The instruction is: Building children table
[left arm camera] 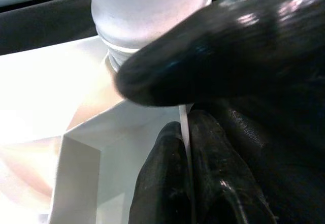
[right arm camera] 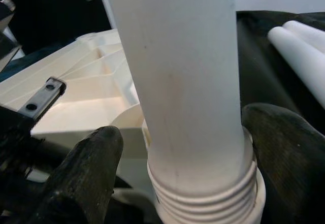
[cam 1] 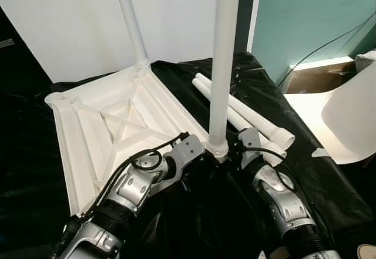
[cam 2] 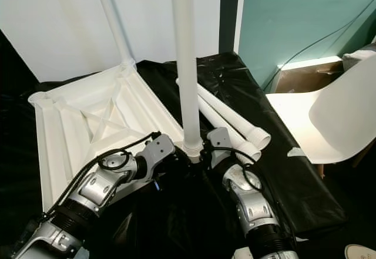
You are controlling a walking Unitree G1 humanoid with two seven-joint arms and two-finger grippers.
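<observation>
Tabletop [cam 1: 117, 124], white, upside down on black cloth [cam 1: 329, 182], ribbed underside up. One leg upright in far corner [cam 1: 132, 24]; near leg [cam 1: 225, 65] upright at near corner. Right gripper [right arm camera: 183, 178] fingers stand open around near leg just above threaded base. Left gripper [left arm camera: 172, 148] pinches tabletop rim beside same corner. Both forearms angled inward. Spare legs [cam 1: 252, 118] lie beside tabletop.
</observation>
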